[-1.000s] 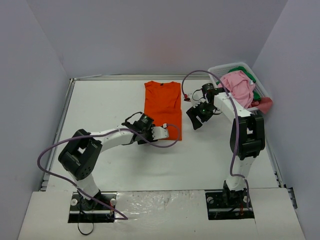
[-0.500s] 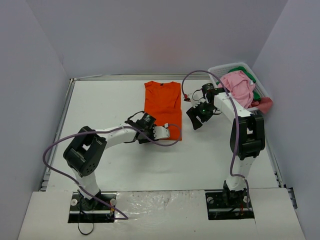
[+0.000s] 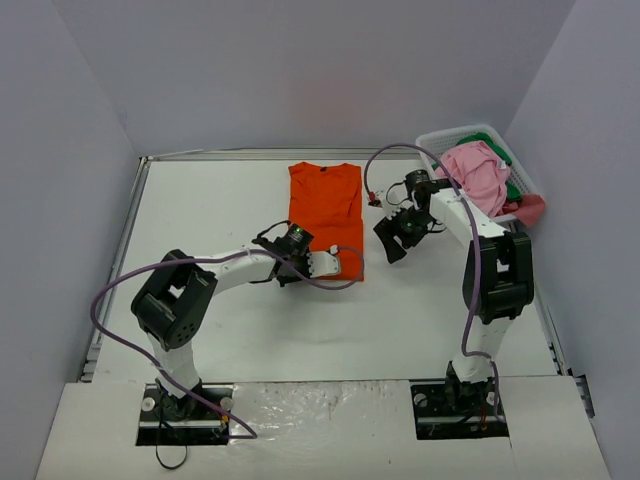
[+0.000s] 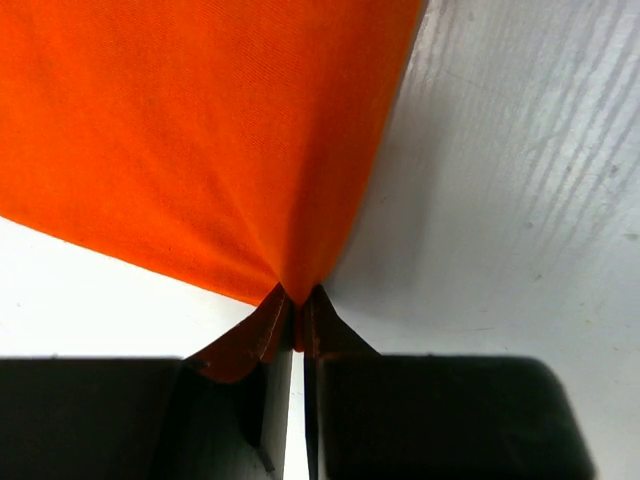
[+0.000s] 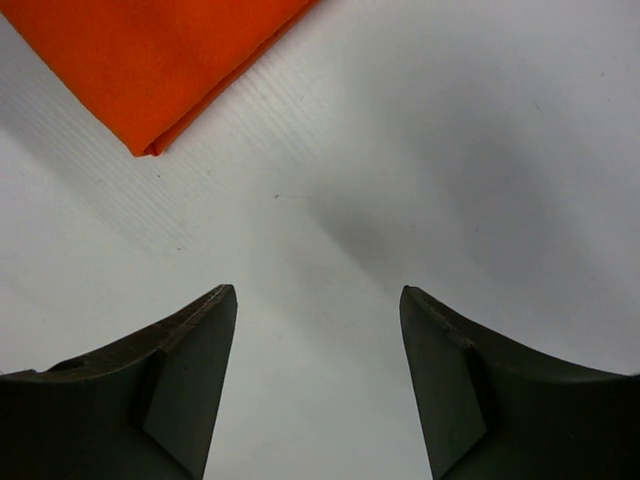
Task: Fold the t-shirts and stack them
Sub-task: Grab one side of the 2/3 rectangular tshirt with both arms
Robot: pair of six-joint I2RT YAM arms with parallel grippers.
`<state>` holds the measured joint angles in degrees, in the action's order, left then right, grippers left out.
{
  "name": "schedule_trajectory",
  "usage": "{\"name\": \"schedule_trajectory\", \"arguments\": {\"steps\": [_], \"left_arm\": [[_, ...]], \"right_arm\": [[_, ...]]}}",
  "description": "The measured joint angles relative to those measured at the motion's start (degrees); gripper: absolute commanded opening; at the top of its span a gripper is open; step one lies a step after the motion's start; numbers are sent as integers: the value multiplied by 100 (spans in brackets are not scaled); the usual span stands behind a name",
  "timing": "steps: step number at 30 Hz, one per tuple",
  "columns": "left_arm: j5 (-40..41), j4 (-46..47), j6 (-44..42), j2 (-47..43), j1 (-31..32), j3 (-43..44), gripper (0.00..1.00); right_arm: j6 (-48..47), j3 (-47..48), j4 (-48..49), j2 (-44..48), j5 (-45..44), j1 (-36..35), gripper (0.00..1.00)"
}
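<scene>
The orange t-shirt (image 3: 325,205) lies flat at the table's centre back, folded into a long strip, collar far. My left gripper (image 3: 337,263) rests at its near hem. In the left wrist view the gripper (image 4: 297,302) is shut on a pinched corner of the orange t-shirt (image 4: 200,140). My right gripper (image 3: 392,238) hovers just right of the shirt, open over bare table. In the right wrist view the gripper (image 5: 318,300) holds nothing, and a folded corner of the orange t-shirt (image 5: 150,60) lies ahead to the left. A pink t-shirt (image 3: 478,175) and a green one (image 3: 514,188) sit in the basket.
The white slotted basket (image 3: 462,133) stands at the back right corner, cloth spilling over its near side. Grey walls close in the table on three sides. A raised rail (image 3: 130,230) runs along the table's left edge.
My left gripper has closed on the corner of the orange t-shirt after sliding slightly right. The right gripper has barely moved.
</scene>
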<state>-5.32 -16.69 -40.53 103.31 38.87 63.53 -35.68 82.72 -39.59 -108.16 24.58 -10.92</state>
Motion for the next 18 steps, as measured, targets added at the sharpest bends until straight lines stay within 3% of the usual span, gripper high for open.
{"name": "schedule_trajectory", "arguments": {"steps": [5,9,13,18], "left_arm": [[-437,-304,72,0,-131,138,2],[-997,-767,177,0,-380,323,2],[-1412,-1091,273,0,-619,444,2],[-1740,-1423,369,0,-782,498,2]], "right_arm": [[-236,-350,46,603,431,26,63],[-660,-772,90,1530,1126,96,72],[-1095,-1115,170,2350,1609,151,70],[-1534,-1698,411,2741,1845,35,69]]}}
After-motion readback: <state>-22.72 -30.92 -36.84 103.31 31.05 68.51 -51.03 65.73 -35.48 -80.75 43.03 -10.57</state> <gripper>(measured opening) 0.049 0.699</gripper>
